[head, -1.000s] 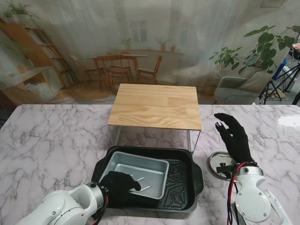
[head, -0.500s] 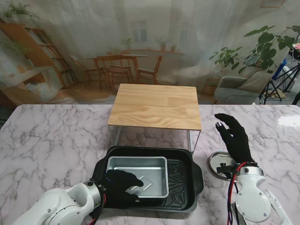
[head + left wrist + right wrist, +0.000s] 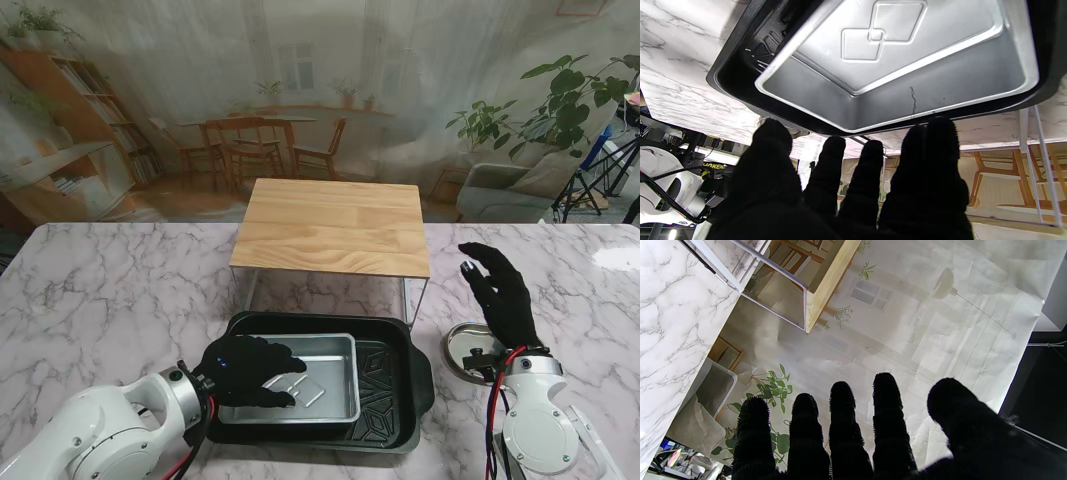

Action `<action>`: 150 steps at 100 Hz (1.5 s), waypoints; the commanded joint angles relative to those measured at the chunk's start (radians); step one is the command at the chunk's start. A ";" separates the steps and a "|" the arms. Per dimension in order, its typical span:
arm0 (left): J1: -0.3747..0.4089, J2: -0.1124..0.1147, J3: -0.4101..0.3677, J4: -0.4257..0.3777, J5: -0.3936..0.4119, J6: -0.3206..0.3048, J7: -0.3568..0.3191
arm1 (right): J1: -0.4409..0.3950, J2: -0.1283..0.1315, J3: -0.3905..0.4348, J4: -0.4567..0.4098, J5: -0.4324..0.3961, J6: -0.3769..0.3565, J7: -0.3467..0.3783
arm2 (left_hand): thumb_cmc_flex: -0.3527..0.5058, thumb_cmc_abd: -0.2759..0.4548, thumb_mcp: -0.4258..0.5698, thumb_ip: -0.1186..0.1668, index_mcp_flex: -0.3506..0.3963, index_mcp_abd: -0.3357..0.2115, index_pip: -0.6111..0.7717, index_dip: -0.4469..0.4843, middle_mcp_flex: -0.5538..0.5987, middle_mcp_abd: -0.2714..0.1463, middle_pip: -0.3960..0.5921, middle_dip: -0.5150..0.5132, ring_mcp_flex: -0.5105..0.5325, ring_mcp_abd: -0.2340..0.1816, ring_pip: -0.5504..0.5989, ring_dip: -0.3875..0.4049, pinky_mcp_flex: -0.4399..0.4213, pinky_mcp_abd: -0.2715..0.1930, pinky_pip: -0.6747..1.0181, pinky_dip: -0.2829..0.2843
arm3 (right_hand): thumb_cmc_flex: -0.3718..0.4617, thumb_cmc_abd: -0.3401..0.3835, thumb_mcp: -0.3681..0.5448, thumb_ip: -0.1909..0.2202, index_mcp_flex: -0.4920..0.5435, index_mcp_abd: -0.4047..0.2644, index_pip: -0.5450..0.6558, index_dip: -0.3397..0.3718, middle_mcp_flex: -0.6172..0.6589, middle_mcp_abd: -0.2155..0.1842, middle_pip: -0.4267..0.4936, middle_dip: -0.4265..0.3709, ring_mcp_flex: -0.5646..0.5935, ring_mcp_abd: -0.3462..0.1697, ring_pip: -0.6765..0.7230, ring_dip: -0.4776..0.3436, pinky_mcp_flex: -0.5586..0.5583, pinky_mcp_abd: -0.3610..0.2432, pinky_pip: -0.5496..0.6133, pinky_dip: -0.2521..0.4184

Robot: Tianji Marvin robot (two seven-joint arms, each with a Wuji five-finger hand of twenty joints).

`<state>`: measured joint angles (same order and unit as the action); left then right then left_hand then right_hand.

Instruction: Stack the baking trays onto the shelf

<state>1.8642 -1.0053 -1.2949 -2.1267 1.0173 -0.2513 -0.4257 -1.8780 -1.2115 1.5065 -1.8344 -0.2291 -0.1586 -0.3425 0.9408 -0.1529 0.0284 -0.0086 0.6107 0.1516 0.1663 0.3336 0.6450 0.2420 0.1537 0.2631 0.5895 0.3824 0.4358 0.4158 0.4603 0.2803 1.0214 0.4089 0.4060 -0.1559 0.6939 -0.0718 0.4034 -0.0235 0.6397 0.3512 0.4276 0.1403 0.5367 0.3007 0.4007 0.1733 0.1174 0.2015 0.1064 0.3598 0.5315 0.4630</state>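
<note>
one marble table (image 3: pixel 120 290) carries one wooden-topped shelf (image 3: pixel 335 226) on thin metal legs, standing at the far middle with its top bare. just in front of it lie two baking trays, nested: one black tray (image 3: pixel 395 385) with a ribbed floor, and one smaller silver tray (image 3: pixel 325 372) sitting inside it toward the left end, its floor stamped with two overlapping squares (image 3: pixel 873 36). one round shiny metal dish (image 3: pixel 468 350) rests on the marble just to the right of the black tray. two black-gloved hands are in view. the left hand (image 3: pixel 245 368) hovers palm down over the silver tray's left end, fingers (image 3: pixel 826 166) stretched out and spread, gripping nothing as far as the wrist view shows. the right hand (image 3: pixel 500 290) is raised over the marble to the right of the shelf, fingers (image 3: pixel 843 420) extended and apart, holding nothing.
</note>
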 commanded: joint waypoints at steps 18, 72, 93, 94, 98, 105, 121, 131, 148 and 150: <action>0.138 -0.017 -0.185 -0.063 0.019 -0.025 0.038 | -0.007 -0.004 0.003 0.002 0.001 -0.004 -0.005 | 0.011 0.100 -0.032 0.030 0.014 -0.026 0.025 0.024 0.010 -0.018 -0.005 0.012 0.003 0.017 -0.011 0.007 -0.072 0.048 0.045 0.067 | 0.007 0.004 0.018 -0.013 -0.014 -0.007 0.007 0.015 0.009 -0.005 0.018 0.002 0.021 -0.027 0.044 0.008 -0.008 -0.026 0.006 -0.007; 0.204 -0.068 -0.478 0.091 0.094 0.031 0.396 | -0.007 -0.004 0.006 0.007 -0.011 -0.007 -0.013 | 0.027 0.125 -0.036 0.029 0.002 -0.017 0.015 0.039 -0.023 -0.017 -0.033 0.011 -0.095 0.008 -0.090 -0.008 -0.228 0.032 -0.100 0.034 | 0.004 0.003 0.016 -0.013 -0.013 -0.006 0.007 0.015 0.009 -0.004 0.018 0.002 0.020 -0.027 0.044 0.008 -0.008 -0.026 0.006 -0.007; 0.070 -0.072 -0.431 0.229 0.072 0.062 0.507 | -0.004 -0.004 0.004 0.008 -0.010 -0.002 -0.008 | 0.024 0.154 -0.040 0.026 -0.040 -0.020 0.002 0.044 -0.112 -0.027 -0.061 0.005 -0.191 -0.031 -0.144 -0.033 -0.326 -0.017 -0.219 -0.006 | -0.002 0.000 0.013 -0.013 -0.012 -0.006 0.006 0.015 0.009 -0.003 0.017 0.001 0.020 -0.026 0.044 0.008 -0.007 -0.027 0.007 -0.006; 0.062 -0.072 -0.427 0.237 0.073 0.063 0.513 | -0.004 -0.004 0.004 0.008 -0.009 -0.002 -0.008 | 0.024 0.155 -0.040 0.026 -0.043 -0.020 0.001 0.044 -0.119 -0.027 -0.063 0.005 -0.195 -0.032 -0.145 -0.033 -0.328 -0.018 -0.221 -0.007 | -0.003 -0.001 0.013 -0.013 -0.012 -0.007 0.006 0.015 0.009 -0.002 0.017 0.001 0.019 -0.026 0.043 0.008 -0.007 -0.027 0.007 -0.006; 0.031 -0.070 -0.414 0.266 0.081 0.072 0.529 | -0.004 -0.004 0.004 0.008 -0.009 -0.001 -0.008 | 0.022 0.160 -0.041 0.026 -0.060 -0.023 -0.005 0.043 -0.143 -0.029 -0.070 0.002 -0.210 -0.034 -0.152 -0.036 -0.337 -0.017 -0.230 -0.010 | -0.009 -0.004 0.011 -0.014 -0.011 -0.007 0.006 0.015 0.009 -0.001 0.017 0.001 0.019 -0.026 0.043 0.008 -0.008 -0.028 0.007 -0.007; -0.019 -0.069 -0.387 0.313 0.083 0.094 0.549 | -0.004 -0.003 0.003 0.008 -0.007 0.001 -0.006 | 0.015 0.171 -0.043 0.025 -0.091 -0.019 -0.016 0.041 -0.197 -0.035 -0.086 -0.003 -0.232 -0.047 -0.162 -0.040 -0.348 -0.013 -0.245 -0.016 | -0.016 -0.011 0.007 -0.014 -0.010 -0.006 0.006 0.015 0.009 -0.001 0.015 0.000 0.018 -0.026 0.043 0.007 -0.008 -0.029 0.007 -0.007; -0.127 -0.086 -0.313 0.420 -0.067 0.129 0.594 | -0.005 -0.003 0.003 0.007 -0.004 0.003 -0.005 | 0.002 0.206 -0.047 0.028 -0.194 0.006 -0.021 0.067 -0.322 -0.053 -0.088 0.017 -0.296 -0.076 -0.178 -0.040 -0.391 -0.040 -0.261 -0.019 | -0.027 -0.019 -0.001 -0.012 -0.010 -0.006 0.002 0.013 0.010 -0.004 0.012 -0.001 0.021 -0.026 0.042 0.007 -0.006 -0.029 0.008 -0.006; -0.180 -0.106 -0.271 0.482 -0.193 0.117 0.644 | -0.005 -0.003 0.002 0.008 -0.002 0.006 -0.002 | 0.002 0.210 -0.047 0.027 -0.232 -0.002 -0.032 0.068 -0.344 -0.063 -0.089 0.021 -0.318 -0.084 -0.188 -0.041 -0.413 -0.044 -0.271 -0.022 | -0.032 -0.023 -0.005 -0.011 -0.009 -0.006 0.001 0.013 0.009 -0.003 0.011 -0.001 0.020 -0.027 0.041 0.007 -0.005 -0.030 0.009 -0.006; -0.215 -0.125 -0.237 0.521 -0.316 0.084 0.662 | 0.001 -0.001 0.000 0.009 0.002 0.018 0.010 | 0.008 0.202 -0.046 0.026 -0.209 -0.018 -0.023 0.074 -0.306 -0.070 -0.072 0.031 -0.308 -0.092 -0.194 -0.039 -0.423 -0.033 -0.282 -0.022 | -0.039 -0.026 -0.013 -0.011 -0.009 -0.006 -0.001 0.012 0.008 -0.003 0.007 -0.003 0.020 -0.027 0.040 0.007 -0.005 -0.030 0.010 -0.005; -0.216 -0.126 -0.234 0.522 -0.323 0.082 0.663 | 0.002 -0.001 0.000 0.009 0.002 0.019 0.011 | 0.009 0.202 -0.046 0.026 -0.205 -0.020 -0.022 0.074 -0.296 -0.070 -0.069 0.033 -0.302 -0.092 -0.194 -0.038 -0.422 -0.029 -0.282 -0.022 | -0.040 -0.026 -0.014 -0.011 -0.009 -0.006 -0.001 0.012 0.007 -0.002 0.007 -0.003 0.020 -0.027 0.040 0.007 -0.005 -0.030 0.010 -0.005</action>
<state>1.6489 -1.1215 -1.5421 -1.6034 0.6836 -0.1651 0.2541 -1.8780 -1.2119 1.5097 -1.8290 -0.2296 -0.1487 -0.3376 0.9423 0.0009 0.0050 -0.0004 0.4043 0.1522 0.1451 0.3984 0.3362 0.1926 0.0747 0.2811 0.2863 0.3146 0.2685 0.3811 0.0522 0.2570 0.7682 0.4056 0.3888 -0.1672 0.6933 -0.0718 0.4034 -0.0235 0.6398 0.3512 0.4276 0.1412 0.5367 0.3007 0.4008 0.1733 0.1174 0.2015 0.1064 0.3598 0.5318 0.4629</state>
